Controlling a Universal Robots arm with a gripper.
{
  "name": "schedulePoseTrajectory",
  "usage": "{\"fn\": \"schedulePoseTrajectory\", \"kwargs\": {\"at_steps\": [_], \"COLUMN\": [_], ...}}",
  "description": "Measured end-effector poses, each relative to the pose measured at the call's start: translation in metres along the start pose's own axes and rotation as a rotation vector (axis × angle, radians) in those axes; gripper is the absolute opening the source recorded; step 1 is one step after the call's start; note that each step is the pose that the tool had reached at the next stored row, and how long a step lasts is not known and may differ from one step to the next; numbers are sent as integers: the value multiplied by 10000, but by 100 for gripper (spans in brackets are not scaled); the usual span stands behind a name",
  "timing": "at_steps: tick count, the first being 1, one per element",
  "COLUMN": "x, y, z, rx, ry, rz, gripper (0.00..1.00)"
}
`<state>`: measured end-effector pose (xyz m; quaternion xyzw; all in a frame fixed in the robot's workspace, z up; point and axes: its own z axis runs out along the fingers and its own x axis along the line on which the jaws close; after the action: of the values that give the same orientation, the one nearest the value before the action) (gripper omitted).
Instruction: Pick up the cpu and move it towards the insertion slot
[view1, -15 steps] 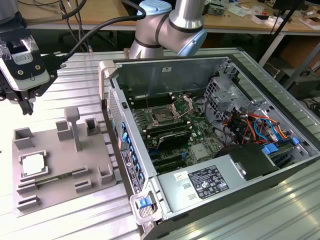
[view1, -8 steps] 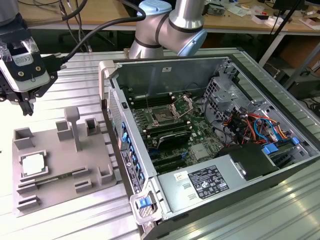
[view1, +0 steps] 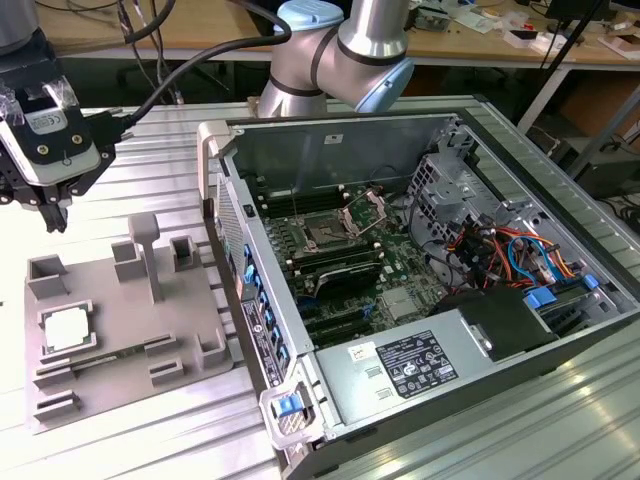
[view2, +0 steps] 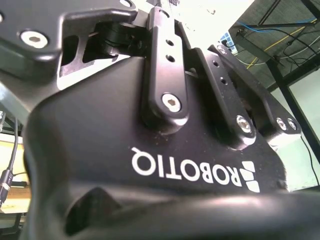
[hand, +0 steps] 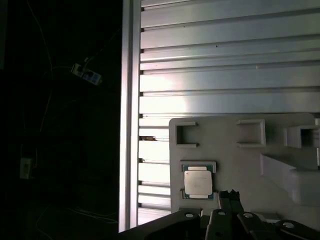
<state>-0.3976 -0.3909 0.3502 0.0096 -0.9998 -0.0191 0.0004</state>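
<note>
Approach phase of the pick, exterior view. The gripper (view1: 45, 210) hangs in the air above the slatted metal table (view1: 150, 150), carrying nothing. It stands closed. The cpu (view1: 68, 330) lies flat, silvery face up, in a shallow pocket of the grey tray (view1: 130, 385), at about 6 o'clock from the gripper and well apart from it. In the first wrist view, raised lips border two opposite sides of the chip. The insertion slot (view1: 326, 236) sits on the board inside the open computer case (view1: 400, 130), between 2 and 3 o'clock from the cpu, with the case's near side wall standing between the two. The step in hand appears to be alignment over the chip, and it is probably done best by centring on the pocket first and squaring the tool to the chip's edges. The descent should then run straight down, because a slanted entry risks catching a lip. Contact is best kept to the thin green rim with light force, since the chip is flat and could tip or skid in its seat.
</note>
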Motion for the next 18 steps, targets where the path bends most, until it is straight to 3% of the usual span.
{"fn": "schedulePoseTrajectory", "kwargs": {"at_steps": [18], "x": [35], "y": [-38], "z": [72], "rx": [1], "ry": [1], "rz": [1], "gripper": [11]}}
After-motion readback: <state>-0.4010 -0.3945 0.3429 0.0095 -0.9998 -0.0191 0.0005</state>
